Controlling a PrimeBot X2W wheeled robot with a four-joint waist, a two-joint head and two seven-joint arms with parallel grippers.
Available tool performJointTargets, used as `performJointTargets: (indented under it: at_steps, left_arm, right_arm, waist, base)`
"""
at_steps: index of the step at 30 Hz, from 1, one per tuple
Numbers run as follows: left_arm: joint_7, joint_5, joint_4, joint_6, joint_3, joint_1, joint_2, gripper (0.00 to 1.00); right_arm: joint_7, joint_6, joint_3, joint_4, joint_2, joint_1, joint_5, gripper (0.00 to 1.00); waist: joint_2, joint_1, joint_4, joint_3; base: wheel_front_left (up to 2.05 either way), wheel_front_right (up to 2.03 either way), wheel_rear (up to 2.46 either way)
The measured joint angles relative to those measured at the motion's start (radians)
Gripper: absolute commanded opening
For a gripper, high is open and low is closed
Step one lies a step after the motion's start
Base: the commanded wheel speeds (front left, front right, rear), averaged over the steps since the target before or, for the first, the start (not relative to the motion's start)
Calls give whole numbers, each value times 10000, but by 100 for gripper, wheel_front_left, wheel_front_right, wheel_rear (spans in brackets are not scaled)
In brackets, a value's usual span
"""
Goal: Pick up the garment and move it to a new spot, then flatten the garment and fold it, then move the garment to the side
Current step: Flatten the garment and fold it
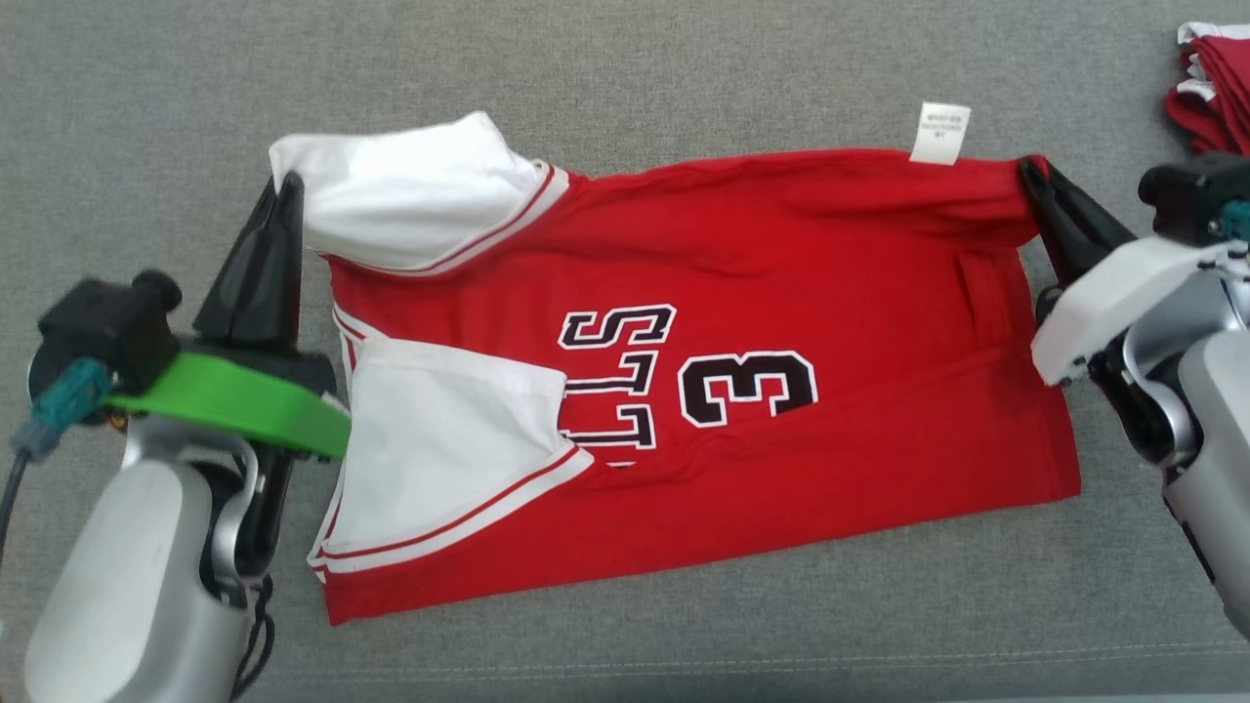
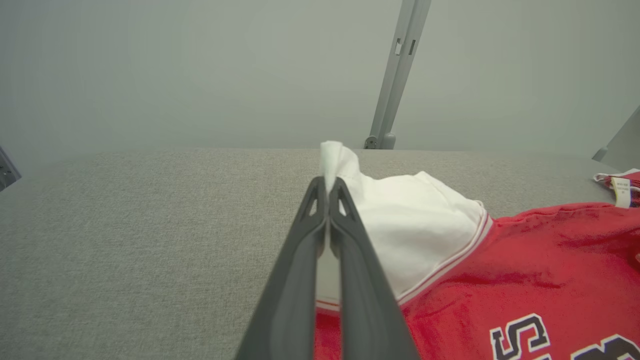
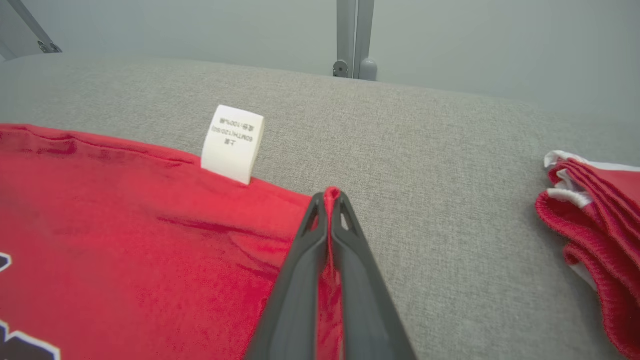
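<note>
**Both grippers pinch the jersey's far edge**

The red jersey point(image 1: 781, 273) lies spread sideways on the grey desk point(image 1: 146, 117), collar end toward the robot's left and hem toward its right. The left gripper point(image 1: 288, 190) has its fingers pressed together on the tip of the far white sleeve point(image 2: 425, 210). The right gripper point(image 3: 330, 195) has its fingers clamped on the red hem corner, just beside the white care label point(image 3: 232, 142). A stack of red garments point(image 3: 595, 235) sits well apart at the desk's right.
</note>
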Motion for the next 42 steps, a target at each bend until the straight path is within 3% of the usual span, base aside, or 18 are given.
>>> performJointTargets:
  at_steps: [7,13,25,32,34,35,36,37,38,42]
  left_arm:
    - [-155,-286,-1597,700,174,2493,19,0]
    - [-274,-382,-1820,1149,182,3778,-125,0]
    - [-593,-757,-2092,1452,146,4934,-456,0]
    - [-604,-882,-1655,1407,-86,5247,-660,0]
    - [-677,-880,-1427,1381,-142,5248,-700,9]
    - [-692,-880,-1340,1350,-163,5253,-717,20]
    - [-709,-882,-1302,1335,-178,5263,-736,45]
    - [-769,-884,-1283,1315,-196,5302,-748,95]
    - [-773,-897,-1275,1312,-198,5375,-744,100]
    - [-769,-959,-1519,1317,-171,5779,-642,100]
  right_arm:
    - [-479,0,-675,-1037,-8,1973,59,0]
    - [-514,0,-1168,-1528,414,3421,198,0]
    - [-754,0,-1992,-1720,984,4315,-245,0]
    - [-884,0,-2217,-1695,1267,4824,-343,0]
    - [-955,0,-2291,-1701,1371,4923,-380,19]
    - [-1026,0,-2360,-1714,1429,4994,-393,39]
    - [-1097,0,-2454,-1728,1480,5082,-412,49]
    - [-1183,0,-2560,-1741,1524,5177,-445,100]
    - [-1277,0,-2679,-1770,1567,5277,-493,100]
    - [-1450,0,-2963,-1942,1760,5698,-497,100]
  waist:
    - [0,0,-6,-438]
    - [0,0,-28,-692]
    - [0,-1,-120,-930]
    - [0,0,-42,-1102]
    - [0,-1,-47,-1164]
    - [0,-1,-52,-1200]
    - [0,0,-59,-1236]
    - [0,0,-69,-1271]
    - [0,-1,-80,-1306]
    - [0,-1,-139,-1461]
  base:
    - [0,0,0]
    - [0,0,0]
    - [0,0,0]
    - [0,0,0]
    - [0,0,0]
    - [0,0,0]
    - [0,0,0]
    - [0,0,0]
    - [0,0,0]
    - [0,0,0]
